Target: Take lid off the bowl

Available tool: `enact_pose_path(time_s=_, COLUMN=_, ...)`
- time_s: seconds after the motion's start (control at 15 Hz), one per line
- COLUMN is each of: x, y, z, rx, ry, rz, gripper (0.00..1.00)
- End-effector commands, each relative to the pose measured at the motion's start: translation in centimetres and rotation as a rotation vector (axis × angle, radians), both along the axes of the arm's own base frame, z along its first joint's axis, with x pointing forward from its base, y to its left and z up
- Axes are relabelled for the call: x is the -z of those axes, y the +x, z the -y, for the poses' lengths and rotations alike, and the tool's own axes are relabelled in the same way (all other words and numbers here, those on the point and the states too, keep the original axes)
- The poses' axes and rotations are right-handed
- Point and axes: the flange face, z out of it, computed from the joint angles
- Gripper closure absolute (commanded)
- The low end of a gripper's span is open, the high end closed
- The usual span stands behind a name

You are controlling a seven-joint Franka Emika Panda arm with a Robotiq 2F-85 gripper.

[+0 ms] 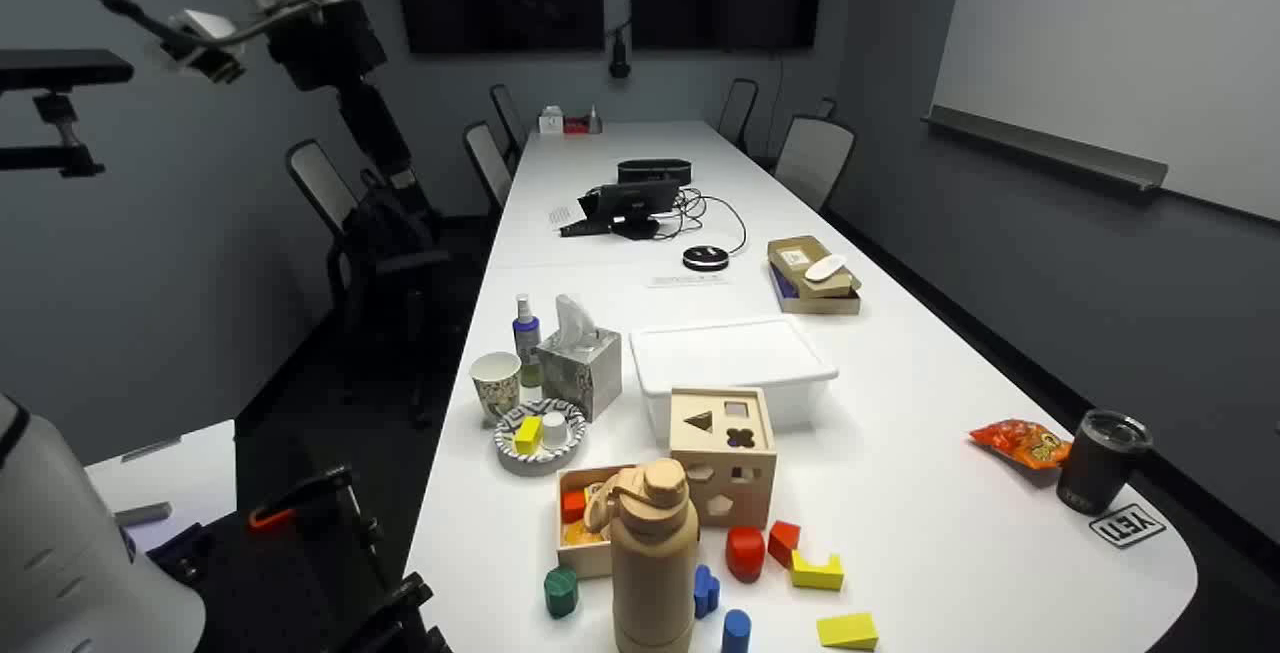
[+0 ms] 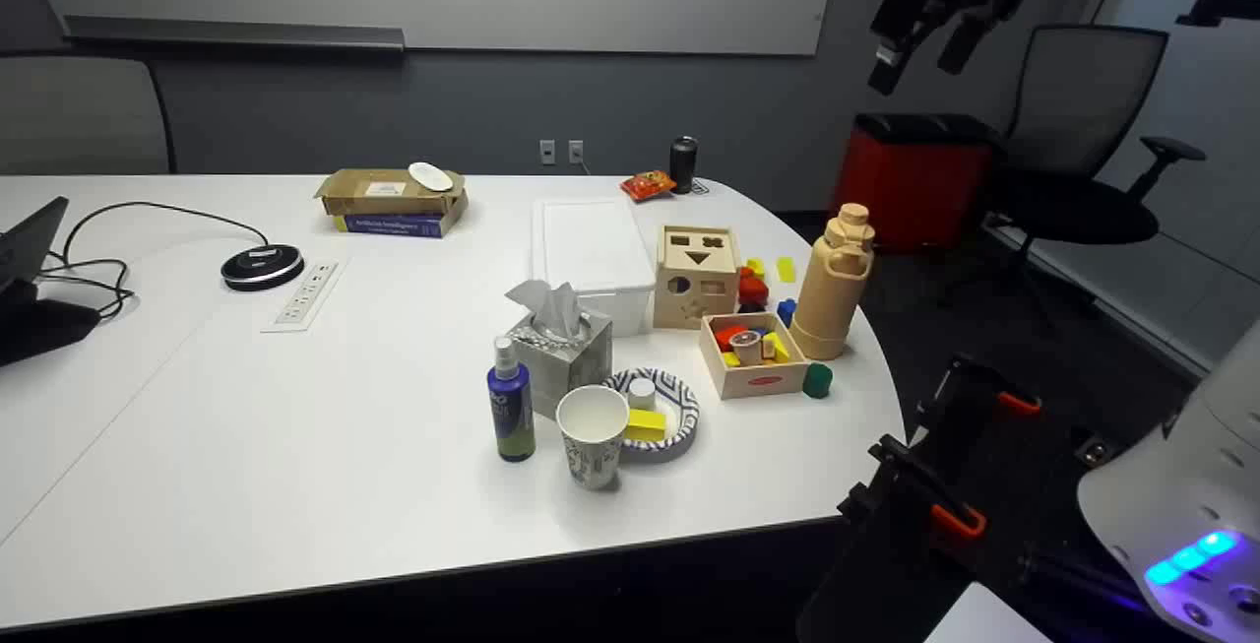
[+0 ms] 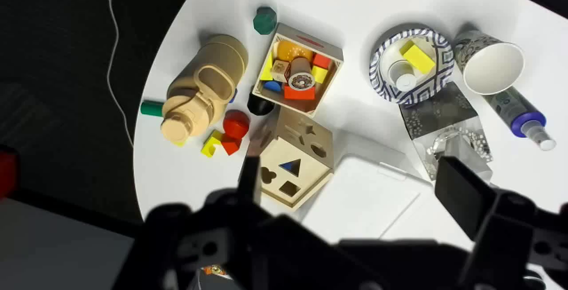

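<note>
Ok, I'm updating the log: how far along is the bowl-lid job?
Looks done: the patterned bowl is uncovered, with a yellow block and white cylinder visible inside; whether a lid was taken off, I can't tell. In hand: nothing; the pincer is open and empty, raised above the table. Left: probably no lid lifting, since no lid shows on the bowl.

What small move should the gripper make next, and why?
I'd probably shift the open gripper toward the patterned bowl before lowering: the gripper hangs high, and in the wrist view its opening frames part of the white bin, with the bowl at upper right. No lid covers the bowl; the white cylinder in it may be meant.
</note>
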Motion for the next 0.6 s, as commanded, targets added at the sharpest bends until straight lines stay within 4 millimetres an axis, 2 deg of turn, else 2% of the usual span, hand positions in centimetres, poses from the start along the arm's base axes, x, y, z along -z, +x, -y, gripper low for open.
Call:
enact_pose_path(time_s=0.0, x=-0.1, y=0.0, z=0.0, rx=0.000, ry=0.000, rz=-0.001, gripper=0.00)
enact_pose_path(time_s=0.33, x=0.0, y=0.0, z=0.0, rx=0.000, ry=0.000, rz=-0.002, gripper=0.00)
enact_pose_path(time_s=0.53, x=1.0, y=2.4, z=0.1, rx=-0.102, ry=0.015, rz=-0.040, gripper=0.00)
